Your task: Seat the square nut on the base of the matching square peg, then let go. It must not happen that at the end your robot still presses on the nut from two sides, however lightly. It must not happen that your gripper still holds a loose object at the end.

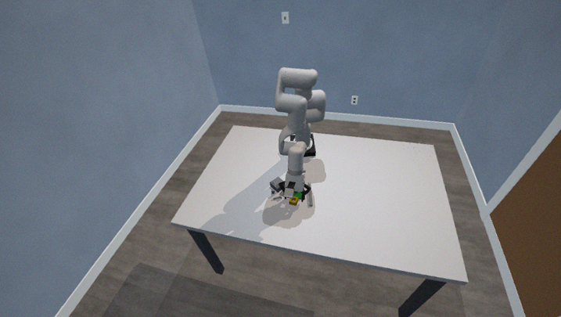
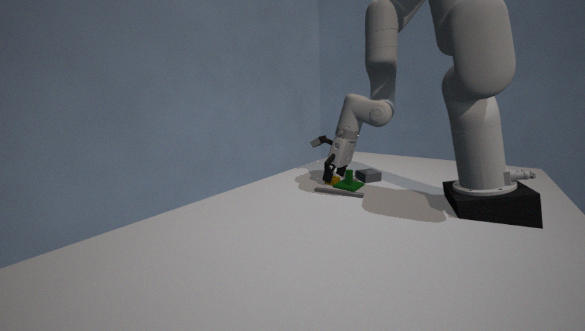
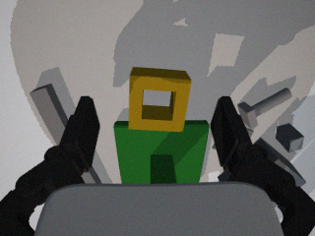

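Note:
The yellow square nut (image 3: 159,98) lies free between my open fingers, at the far edge of the green base (image 3: 161,151). The table shows through its hole. The square green peg (image 3: 160,167) stands on the base, nearer to my wrist and apart from the nut. My gripper (image 3: 156,110) is open wide, with one black finger on each side of the nut and neither touching it. In the exterior view, my gripper (image 2: 333,171) hangs low over the nut (image 2: 333,179), beside the peg (image 2: 348,175).
A grey block (image 2: 368,174) lies just behind the green base. A long grey bar (image 2: 338,192) lies on the table in front of it. The arm's black mount (image 2: 492,203) stands to the right.

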Tool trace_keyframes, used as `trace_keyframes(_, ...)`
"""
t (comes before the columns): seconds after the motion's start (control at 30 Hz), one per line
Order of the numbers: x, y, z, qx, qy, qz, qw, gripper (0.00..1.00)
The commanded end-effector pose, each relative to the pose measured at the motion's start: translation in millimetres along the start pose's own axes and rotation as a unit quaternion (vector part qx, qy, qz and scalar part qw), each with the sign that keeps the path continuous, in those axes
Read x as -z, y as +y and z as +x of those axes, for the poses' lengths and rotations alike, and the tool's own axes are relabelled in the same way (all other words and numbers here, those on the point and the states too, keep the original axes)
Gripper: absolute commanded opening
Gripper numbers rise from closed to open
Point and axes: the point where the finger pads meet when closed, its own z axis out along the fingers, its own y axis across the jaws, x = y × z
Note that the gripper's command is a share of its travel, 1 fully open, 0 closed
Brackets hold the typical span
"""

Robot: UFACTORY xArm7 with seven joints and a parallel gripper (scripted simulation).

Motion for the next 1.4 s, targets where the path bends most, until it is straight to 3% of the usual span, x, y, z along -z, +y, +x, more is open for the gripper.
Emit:
trace_keyframes(0.0,4.0,-0.3,5.1,0.0,0.001,0.0,1.0,1.0)
trace_keyframes(1.37,67.0,1.6,49.6,0.0,0.002,0.001,1.0,1.0)
